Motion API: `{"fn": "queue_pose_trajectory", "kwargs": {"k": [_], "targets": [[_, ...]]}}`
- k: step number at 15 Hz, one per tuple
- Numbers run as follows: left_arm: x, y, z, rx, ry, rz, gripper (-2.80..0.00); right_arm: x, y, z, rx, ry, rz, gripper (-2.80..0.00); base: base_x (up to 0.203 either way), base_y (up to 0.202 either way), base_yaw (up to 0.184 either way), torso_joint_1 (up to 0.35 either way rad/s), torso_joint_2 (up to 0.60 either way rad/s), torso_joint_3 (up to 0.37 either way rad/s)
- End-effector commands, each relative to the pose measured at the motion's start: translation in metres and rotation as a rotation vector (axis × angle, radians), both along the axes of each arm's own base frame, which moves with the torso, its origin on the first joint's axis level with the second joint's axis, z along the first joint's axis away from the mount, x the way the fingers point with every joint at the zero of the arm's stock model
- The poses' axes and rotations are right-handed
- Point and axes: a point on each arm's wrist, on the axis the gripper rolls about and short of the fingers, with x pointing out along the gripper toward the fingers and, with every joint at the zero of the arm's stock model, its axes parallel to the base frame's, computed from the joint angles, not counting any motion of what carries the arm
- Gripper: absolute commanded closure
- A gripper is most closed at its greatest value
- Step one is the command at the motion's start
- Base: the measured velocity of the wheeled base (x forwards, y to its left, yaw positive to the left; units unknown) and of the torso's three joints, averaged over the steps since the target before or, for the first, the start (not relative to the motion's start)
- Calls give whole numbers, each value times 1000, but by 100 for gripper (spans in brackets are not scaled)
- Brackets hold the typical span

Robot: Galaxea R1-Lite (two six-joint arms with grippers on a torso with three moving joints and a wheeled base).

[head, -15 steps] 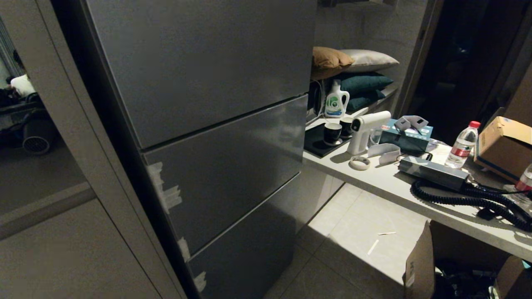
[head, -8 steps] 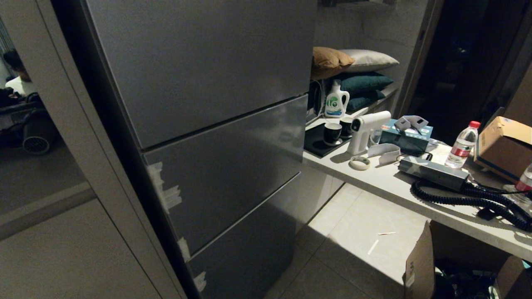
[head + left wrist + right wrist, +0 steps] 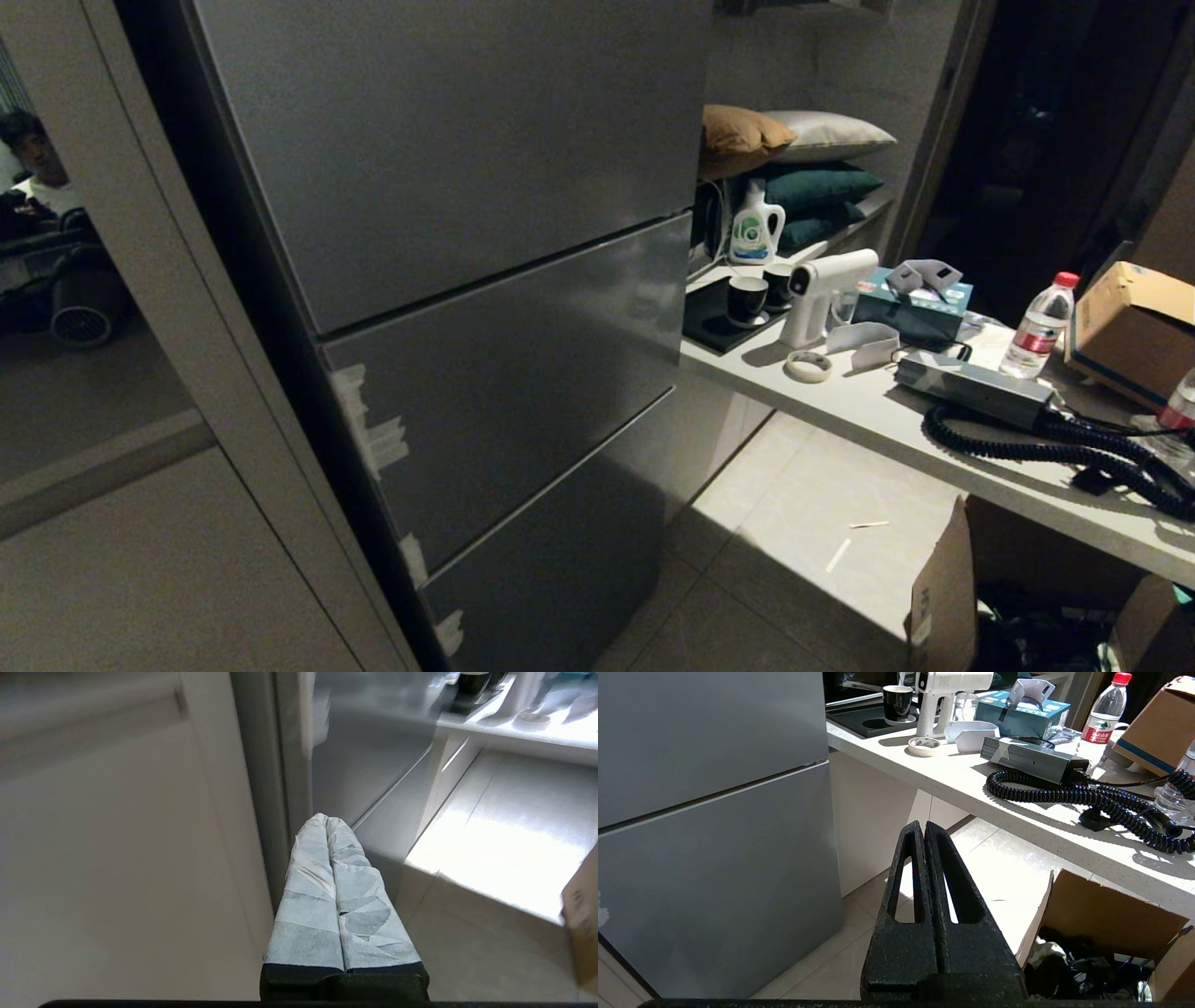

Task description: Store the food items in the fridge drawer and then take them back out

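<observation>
**Q:** Where do you stand, and what are your grippers doing?

**A:** Facing the tall grey three-door fridge (image 3: 467,280), all doors flush and closed. My left gripper (image 3: 327,820), fingers wrapped in pale tape, is clenched on nothing, low near the fridge's left edge. My right gripper (image 3: 922,826), bare black, is likewise pressed together and empty, low off the fridge's right corner.

**Q:** The food items? The clear drawer?

**A:** Neither visible. The drawer, I judge, sits behind one of those doors. No potato or pepper shows on the pale countertop (image 3: 878,411) right of the fridge.

**Q:** What decides the next move?

**A:** The door seams (image 3: 504,271) run level across the fridge front, ahead of both grippers. The left looks nearer the front; a door must open first.
</observation>
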Motion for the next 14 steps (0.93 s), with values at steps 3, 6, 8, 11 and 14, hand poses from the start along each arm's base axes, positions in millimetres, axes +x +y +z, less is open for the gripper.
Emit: {"fn": "queue_pose_trajectory", "kwargs": {"k": [3,6,8,11,14], "targets": [[34,-2,47,-30,203,-68,0,3,0,-8,0,30,-9,0,0,0,0,0,0,0],[91,-6,62,-61,377,-193,0,3,0,-8,5,32,-10,0,0,0,0,0,0,0],[134,-10,64,-71,431,-248,0,3,0,-8,24,31,-15,0,0,0,0,0,0,0],[184,-14,64,-52,383,-214,0,3,-1,-8,49,29,-21,0,0,0,0,0,0,0],[217,-14,69,-26,302,-53,0,3,-1,-8,50,29,-22,0,0,0,0,0,0,0]]}}
